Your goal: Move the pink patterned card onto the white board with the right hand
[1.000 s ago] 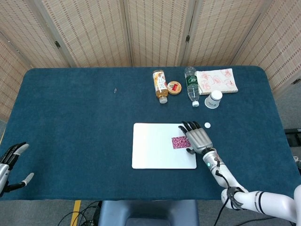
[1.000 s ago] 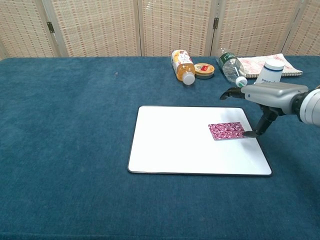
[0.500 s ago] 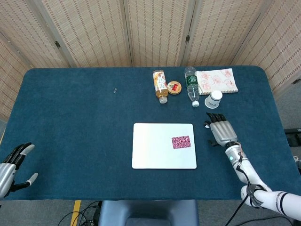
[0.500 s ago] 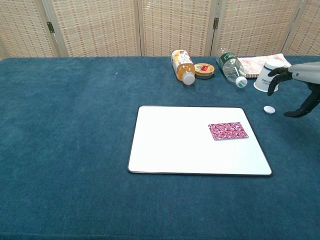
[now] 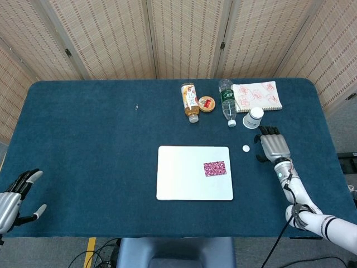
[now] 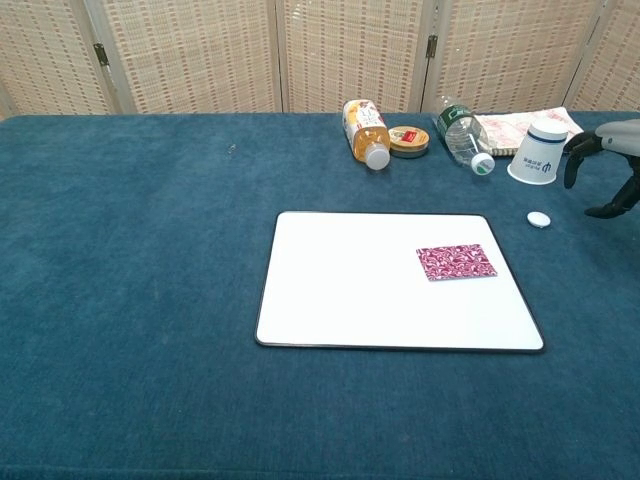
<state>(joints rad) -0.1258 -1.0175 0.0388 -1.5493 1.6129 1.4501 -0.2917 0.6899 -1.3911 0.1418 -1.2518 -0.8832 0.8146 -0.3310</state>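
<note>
pink patterned card [image 5: 215,168] lies flat on the white board [image 5: 184,178], toward its 3 o'clock edge, nothing touching it. right hand [image 5: 273,148] sits off the board at 3 o'clock, near the small white cap [image 5: 245,148] and paper cup [image 5: 253,118], fingers loosely apart, holding nothing. left hand [image 5: 14,195] at table's 8 o'clock, fingers apart, empty. placement looks done; next call is just parking the right arm clear.
</note>
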